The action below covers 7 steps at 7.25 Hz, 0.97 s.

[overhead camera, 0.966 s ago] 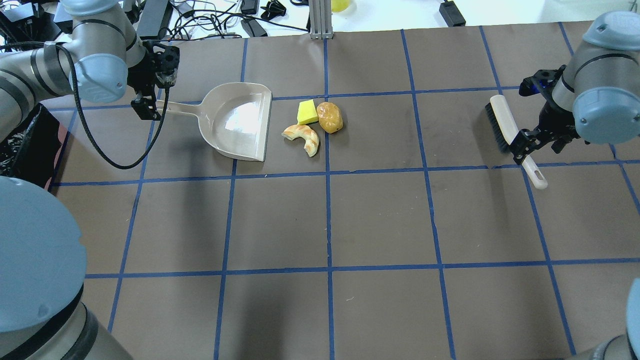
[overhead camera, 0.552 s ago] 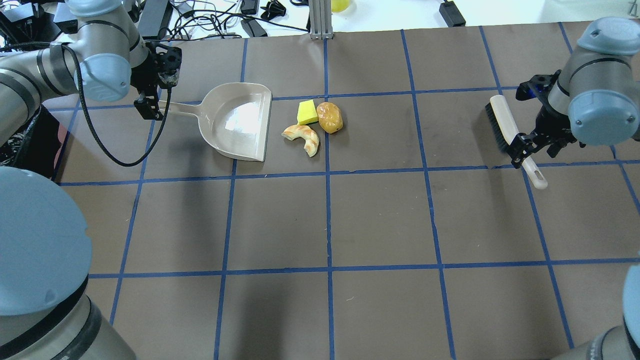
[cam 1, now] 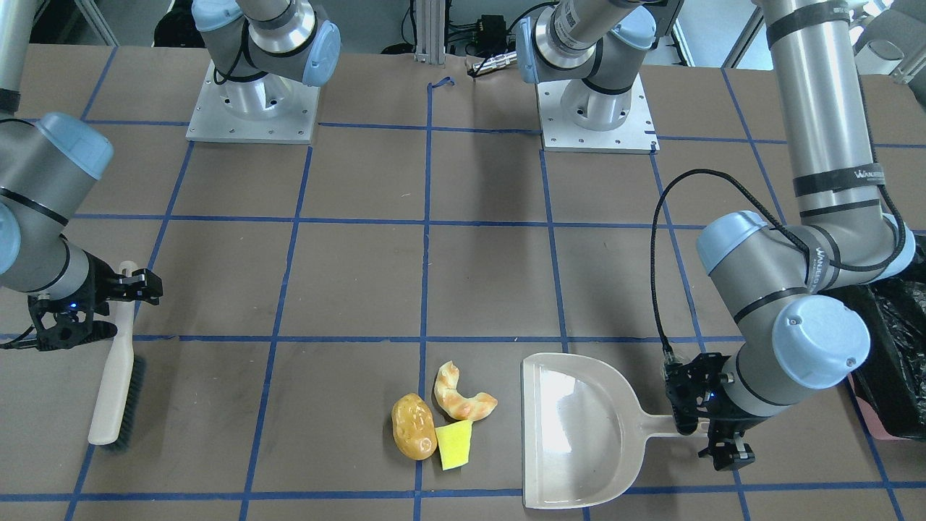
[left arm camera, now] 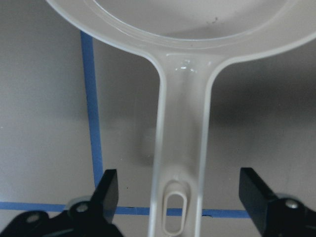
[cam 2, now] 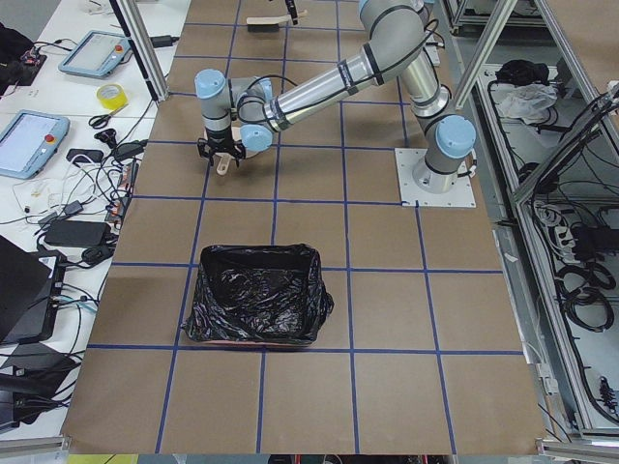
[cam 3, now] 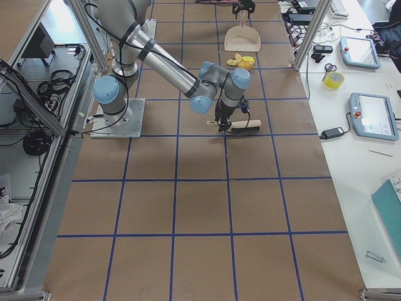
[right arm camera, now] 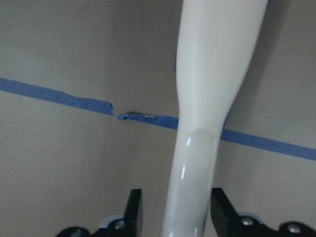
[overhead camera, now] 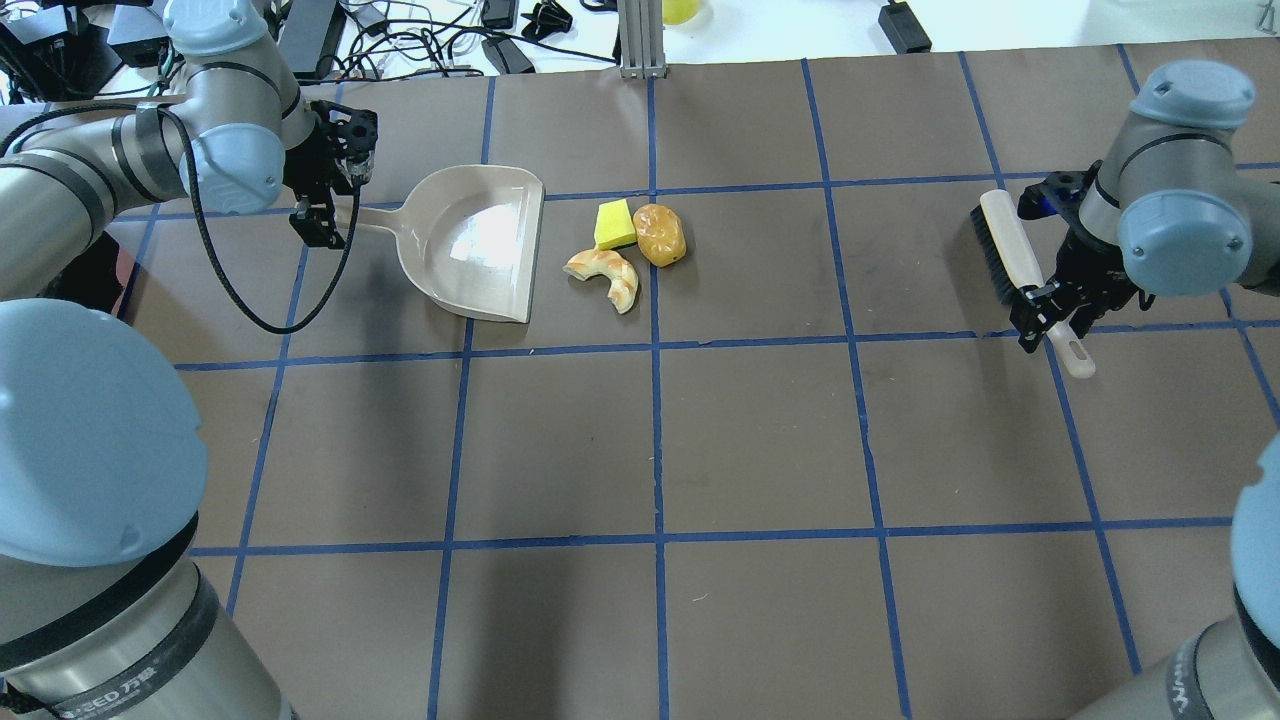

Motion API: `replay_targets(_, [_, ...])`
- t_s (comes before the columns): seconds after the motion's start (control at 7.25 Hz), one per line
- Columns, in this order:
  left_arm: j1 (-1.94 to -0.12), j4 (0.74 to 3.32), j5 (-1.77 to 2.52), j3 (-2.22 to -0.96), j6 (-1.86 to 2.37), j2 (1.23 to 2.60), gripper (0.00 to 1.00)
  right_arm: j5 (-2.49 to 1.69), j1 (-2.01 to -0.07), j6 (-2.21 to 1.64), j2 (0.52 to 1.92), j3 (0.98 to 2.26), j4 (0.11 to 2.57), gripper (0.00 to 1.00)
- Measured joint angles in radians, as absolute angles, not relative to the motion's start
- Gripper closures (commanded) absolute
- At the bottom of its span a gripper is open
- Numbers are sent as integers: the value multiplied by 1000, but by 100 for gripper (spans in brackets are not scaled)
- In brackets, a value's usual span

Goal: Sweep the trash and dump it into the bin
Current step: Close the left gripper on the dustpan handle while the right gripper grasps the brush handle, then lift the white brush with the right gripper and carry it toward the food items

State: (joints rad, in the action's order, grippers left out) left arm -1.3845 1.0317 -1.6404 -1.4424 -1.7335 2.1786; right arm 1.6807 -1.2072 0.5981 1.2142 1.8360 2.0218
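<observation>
Close in on the left gripper [left arm camera: 180, 195]. Its wrist camera shows the two fingers spread wide, one on either side of the dustpan handle [left arm camera: 180, 143]. Table shows between each finger and the plastic, so it is released and nothing is gripped. The overhead view cannot settle that: there the black fingers merely straddle the handle's end.

Straight ahead of the fingers the handle widens into the beige dustpan [overhead camera: 470, 245]. It lies flat on the brown table [overhead camera: 760, 430], its open lip facing away from the gripper. Just past that lip lies the trash, all three pieces on the table. The croissant piece [overhead camera: 605, 275] is nearest, then the yellow sponge wedge [overhead camera: 613, 224] touching the orange-brown lump [overhead camera: 660, 235].

Behind the gripper, on the side away from the pan, sits the bin [cam 2: 256, 304]. Only the left-end view shows its black-lined mouth whole and open upward. The front-facing view catches just an edge of it past the arm.

Across the table, well apart from the trash, the right gripper [right arm camera: 177, 205] is down over the brush handle [right arm camera: 197, 123]. Its wrist camera shows one finger right against the handle and a gap at the other, so it is not clamped. The overhead view adds the brush [overhead camera: 1003, 245] lying on the table, bristles turned toward the trash.
</observation>
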Motion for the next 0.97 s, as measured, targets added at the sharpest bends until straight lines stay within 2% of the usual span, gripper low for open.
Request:
replay_targets(0.14, [-1385, 1031, -1640, -1442, -1733, 2179, 35, 1680, -1207, 595, 1214, 1834, 2021, 100])
replay_targets(0.28, [-1386, 1031, -1638, -1443, -1732, 2179, 50, 1679, -1207, 593, 1214, 1831, 2018, 100])
replay_targets(0.55, [-1387, 1031, -1624, -1442, -1733, 2178, 65, 1680, -1207, 592, 1217, 1822, 2016, 100])
replay_targets(0.69, [-1387, 1031, -1616, -1442, -1733, 2177, 100, 1680, -1208, 591, 1220, 1815, 2018, 100])
replay_targets(0.97, [-1387, 1031, -1612, -1445, -1733, 2174, 100, 1674, -1212, 586, 1218, 1783, 2016, 100])
